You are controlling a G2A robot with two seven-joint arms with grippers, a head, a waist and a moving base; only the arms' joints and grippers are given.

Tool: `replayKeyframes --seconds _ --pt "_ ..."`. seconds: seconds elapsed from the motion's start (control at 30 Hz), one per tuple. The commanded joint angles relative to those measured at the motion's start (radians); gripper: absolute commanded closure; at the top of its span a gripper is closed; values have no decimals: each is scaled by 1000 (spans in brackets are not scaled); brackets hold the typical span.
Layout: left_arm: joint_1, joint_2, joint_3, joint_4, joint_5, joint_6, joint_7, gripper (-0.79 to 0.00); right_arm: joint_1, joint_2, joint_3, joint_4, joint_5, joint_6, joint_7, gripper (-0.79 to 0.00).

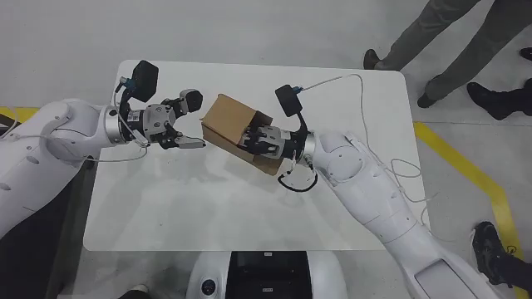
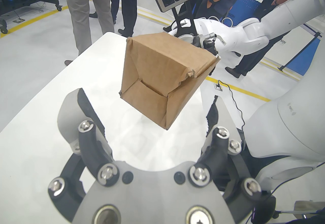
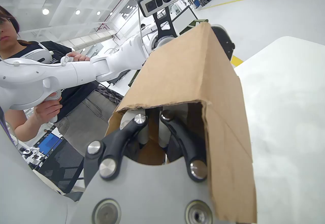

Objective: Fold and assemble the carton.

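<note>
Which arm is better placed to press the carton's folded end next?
Left. The left jaws stand open and empty, facing the folded end of the carton. The right jaws are shut inside its open end, holding it, so that arm looks occupied.

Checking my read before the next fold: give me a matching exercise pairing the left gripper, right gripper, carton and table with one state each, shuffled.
Things:
1. left gripper
2. right gripper
3. carton
4. table

States:
A. white, beneath both arms
B. fingers shut on a carton wall, inside its open end
C. fingers open, apart from the carton
D. brown, held tilted

Pairs: 1-C, 2-B, 3-D, 4-A.
</note>
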Motion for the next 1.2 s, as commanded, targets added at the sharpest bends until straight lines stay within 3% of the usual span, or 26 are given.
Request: replayKeyframes --seconds 0.0,0.47,0.57,0.73,0.9,1.17 --pt "0 0 0 0 2 0 0 -785 0 0 0 0 0 1 0 0" --pt "0 0 0 0 2 0 0 -785 -6 2 -1 -7 -32 14 4 0" --pt "0 0 0 0 2 0 0 -785 3 3 -7 9 -12 -29 28 0" --pt "9 -6 -15 -13 52 0 -23 -785 59 2 -54 85 120 -189 146 0" --pt "17 -9 -15 -30 91 0 -70 -785 130 1 -91 153 236 -197 248 0" --pt "17 -9 -26 -106 182 0 -20 -785 202 3 -198 193 298 -197 248 0"
